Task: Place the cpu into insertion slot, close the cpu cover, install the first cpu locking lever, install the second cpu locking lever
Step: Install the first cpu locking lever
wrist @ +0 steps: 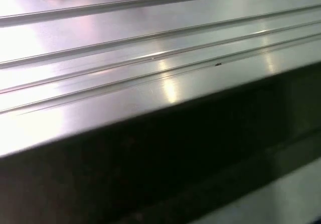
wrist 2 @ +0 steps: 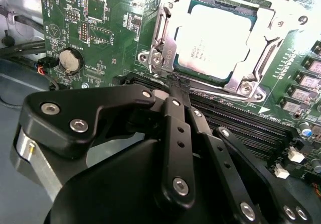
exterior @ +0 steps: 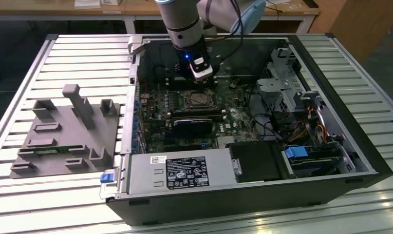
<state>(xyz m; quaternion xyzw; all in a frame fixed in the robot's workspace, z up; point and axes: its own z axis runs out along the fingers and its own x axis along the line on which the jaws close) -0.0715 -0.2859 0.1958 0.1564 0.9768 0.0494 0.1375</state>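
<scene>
The cpu (wrist 2: 213, 38) lies flat in the insertion slot (wrist 2: 241, 87), its silvery top showing through the cut-out of the cpu cover (wrist 2: 262, 20), which is down over it. In the exterior view the cpu (exterior: 197, 99) sits mid-motherboard inside the open computer case. My gripper (wrist 2: 178, 87) is shut with nothing between its black fingers (wrist 2: 173, 128). Its tips hover close to the socket's corner beside a silvery lever hook (wrist 2: 156, 58); I cannot tell whether they touch it. Seen from outside, the gripper (exterior: 205, 84) hangs just behind the socket.
Long black memory slots (wrist 2: 241, 118) run beside the socket, and a coin battery (wrist 2: 69, 59) sits nearby. A black block (exterior: 191, 126), the power supply (exterior: 177, 173) and a drive cage (exterior: 290, 90) crowd the case. A grey fixture tray (exterior: 66, 131) lies on the slatted table (wrist: 150, 28).
</scene>
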